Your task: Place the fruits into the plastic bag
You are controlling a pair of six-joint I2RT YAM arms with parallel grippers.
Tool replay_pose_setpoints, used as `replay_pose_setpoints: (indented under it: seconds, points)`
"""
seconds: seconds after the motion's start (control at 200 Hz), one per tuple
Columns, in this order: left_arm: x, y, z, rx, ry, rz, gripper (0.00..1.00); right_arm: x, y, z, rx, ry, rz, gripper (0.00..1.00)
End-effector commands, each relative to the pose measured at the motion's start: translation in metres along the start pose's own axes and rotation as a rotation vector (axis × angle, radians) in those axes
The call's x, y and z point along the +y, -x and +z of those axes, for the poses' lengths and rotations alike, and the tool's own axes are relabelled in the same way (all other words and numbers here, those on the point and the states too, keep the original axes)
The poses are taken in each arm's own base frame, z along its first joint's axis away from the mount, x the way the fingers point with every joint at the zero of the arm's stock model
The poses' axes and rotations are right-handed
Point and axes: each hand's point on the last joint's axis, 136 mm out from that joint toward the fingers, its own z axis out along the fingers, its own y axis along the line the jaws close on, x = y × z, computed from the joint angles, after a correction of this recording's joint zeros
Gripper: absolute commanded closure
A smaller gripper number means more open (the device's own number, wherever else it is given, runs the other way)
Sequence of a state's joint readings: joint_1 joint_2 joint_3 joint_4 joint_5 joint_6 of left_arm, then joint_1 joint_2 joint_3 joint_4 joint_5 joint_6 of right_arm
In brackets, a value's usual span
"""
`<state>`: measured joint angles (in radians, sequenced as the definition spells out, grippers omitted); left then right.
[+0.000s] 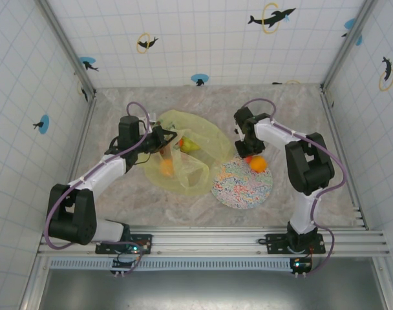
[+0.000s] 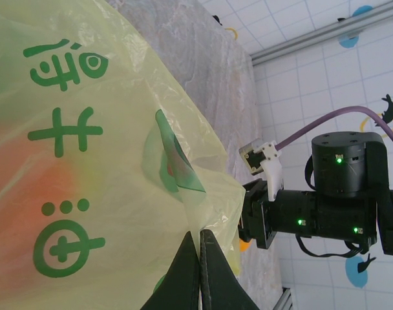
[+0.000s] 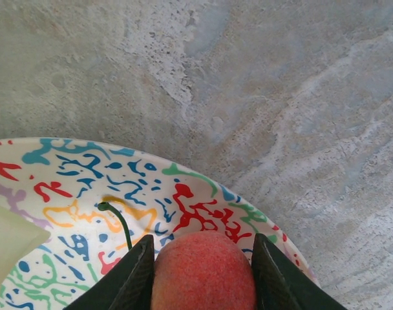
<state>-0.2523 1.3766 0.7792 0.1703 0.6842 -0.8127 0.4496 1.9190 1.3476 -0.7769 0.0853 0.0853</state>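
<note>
The right gripper (image 3: 203, 248) has its jaws set closely against both sides of a red-pink fruit (image 3: 203, 279) at the far rim of the speckled plate (image 3: 74, 174); whether the fruit rests on the plate or is lifted I cannot tell. A thin green stem (image 3: 121, 224) lies just left of it. In the top view an orange (image 1: 258, 164) sits on the plate just right of this gripper. The left gripper (image 2: 198, 243) has its jaws pressed together on a fold of the yellow-green plastic bag (image 2: 106, 161), which lies left of the plate on the bench (image 1: 293, 110). Through the bag show another orange (image 1: 167, 169) and a green pear (image 1: 191, 146).
</note>
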Motion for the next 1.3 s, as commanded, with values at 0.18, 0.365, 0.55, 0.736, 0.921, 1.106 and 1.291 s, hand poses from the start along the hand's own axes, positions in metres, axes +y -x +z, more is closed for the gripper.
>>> replay_pose_setpoints:
  seconds: [0.18, 0.365, 0.55, 0.736, 0.921, 1.106, 1.291]
  points:
    - [0.002, -0.001, 0.0, 0.006, -0.008, 0.003, 1.0, 0.03, 0.015, -0.041, -0.163, 0.187, -0.002, 0.6]
    - [0.002, -0.001, 0.0, 0.007, -0.008, 0.001, 1.0, 0.052, 0.01, -0.07, -0.278, 0.326, -0.018, 0.6]
    - [0.002, 0.0, 0.001, 0.007, -0.011, -0.002, 1.0, 0.07, 0.007, -0.113, -0.428, 0.47, -0.024, 0.61]
    - [-0.001, 0.002, 0.003, 0.006, -0.023, -0.007, 1.0, 0.121, 0.01, -0.159, -0.606, 0.697, -0.086, 0.63]
    - [-0.001, 0.001, 0.004, 0.009, -0.025, -0.013, 1.0, 0.167, 0.009, -0.151, -0.581, 0.714, -0.196, 0.62]
    - [-0.001, -0.001, 0.002, 0.01, -0.022, -0.011, 1.0, 0.18, 0.003, -0.129, -0.498, 0.674, -0.247, 0.62]
    - [-0.001, 0.0, 0.001, 0.008, -0.017, 0.0, 1.0, 0.119, -0.019, -0.107, -0.422, 0.467, -0.147, 0.62]
